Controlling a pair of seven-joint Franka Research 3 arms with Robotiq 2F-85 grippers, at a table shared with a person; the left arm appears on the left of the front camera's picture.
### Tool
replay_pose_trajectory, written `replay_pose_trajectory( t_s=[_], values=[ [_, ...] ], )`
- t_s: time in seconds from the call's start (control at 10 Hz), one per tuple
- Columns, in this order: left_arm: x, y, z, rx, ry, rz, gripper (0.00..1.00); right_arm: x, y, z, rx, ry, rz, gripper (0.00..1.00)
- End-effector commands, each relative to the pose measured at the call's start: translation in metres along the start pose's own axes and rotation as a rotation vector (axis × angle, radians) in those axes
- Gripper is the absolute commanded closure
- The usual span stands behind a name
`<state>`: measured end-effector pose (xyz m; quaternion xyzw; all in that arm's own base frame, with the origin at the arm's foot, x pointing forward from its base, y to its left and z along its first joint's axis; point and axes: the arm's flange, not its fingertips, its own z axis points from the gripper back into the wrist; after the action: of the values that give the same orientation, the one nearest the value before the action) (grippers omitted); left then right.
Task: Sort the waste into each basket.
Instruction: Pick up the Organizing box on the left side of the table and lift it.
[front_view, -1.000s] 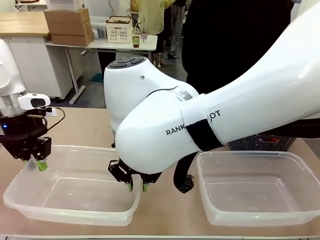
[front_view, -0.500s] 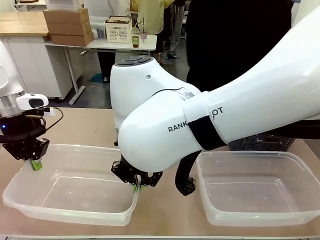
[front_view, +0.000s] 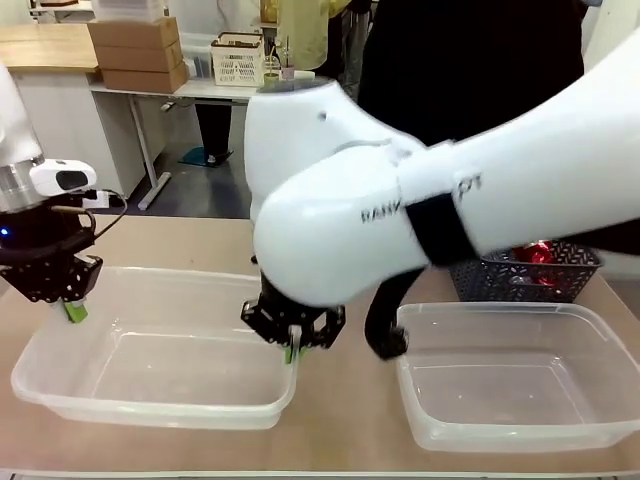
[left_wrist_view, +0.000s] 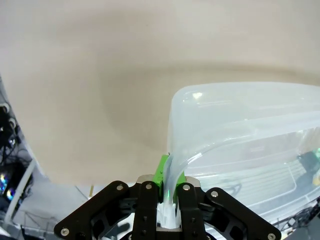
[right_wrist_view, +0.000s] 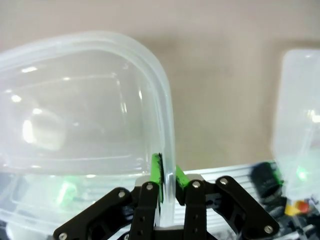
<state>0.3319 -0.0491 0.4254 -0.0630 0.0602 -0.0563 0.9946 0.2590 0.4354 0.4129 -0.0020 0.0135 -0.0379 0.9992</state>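
left tub (front_view: 150, 408) lying long axis left-right, mouth up | left gripper (front_view: 72, 310) clenching its left rim; right gripper (front_view: 293, 352) clenching right rim | right arm (front_view: 450, 200) hiding far corner

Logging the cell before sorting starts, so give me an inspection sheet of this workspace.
Surface: beige table, bare between the tubs.
Job's things: left tub and right tub, nothing seen inside; red shiny waste in the dark lattice basket.
Clutter: nothing seen.
End effectors: left end effector shut on the left tub's left rim; right end effector shut on its right rim.
Cables: black cable looping off the left wrist.
Surroundings: person in dark clothing opposite; cardboard boxes behind.
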Motion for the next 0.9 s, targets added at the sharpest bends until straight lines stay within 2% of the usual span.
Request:
replay_pose_trajectory(
  t_s=[0.0,0.1,0.3,0.4,0.5,0.6,0.8],
  values=[
    [0.009,-0.034,0.035,0.02,-0.01,0.068,1.0,0.005,-0.033,0.053,-0.021,0.018,0.079,1.0],
    [0.017,-0.047,0.051,0.03,-0.021,0.074,1.0,0.006,-0.057,0.083,-0.048,0.021,0.061,1.0],
    [0.027,-0.066,0.084,-0.036,-0.08,0.08,1.0,0.007,-0.083,0.108,-0.089,0.06,0.096,1.0],
    [0.035,-0.07,0.096,-0.096,-0.096,0.094,1.0,0.004,-0.089,0.109,-0.067,0.067,0.142,1.0],
    [0.013,-0.073,0.073,-0.023,-0.06,0.041,1.0,-0.007,-0.095,0.102,0.03,0.059,0.12,1.0],
    [0.013,-0.073,0.073,-0.023,-0.06,0.041,1.0,0.006,-0.074,0.116,-0.045,0.006,0.083,1.0],
    [0.013,-0.073,0.073,-0.023,-0.06,0.041,1.0,0.006,-0.074,0.116,-0.045,0.006,0.083,1.0]
  ],
)
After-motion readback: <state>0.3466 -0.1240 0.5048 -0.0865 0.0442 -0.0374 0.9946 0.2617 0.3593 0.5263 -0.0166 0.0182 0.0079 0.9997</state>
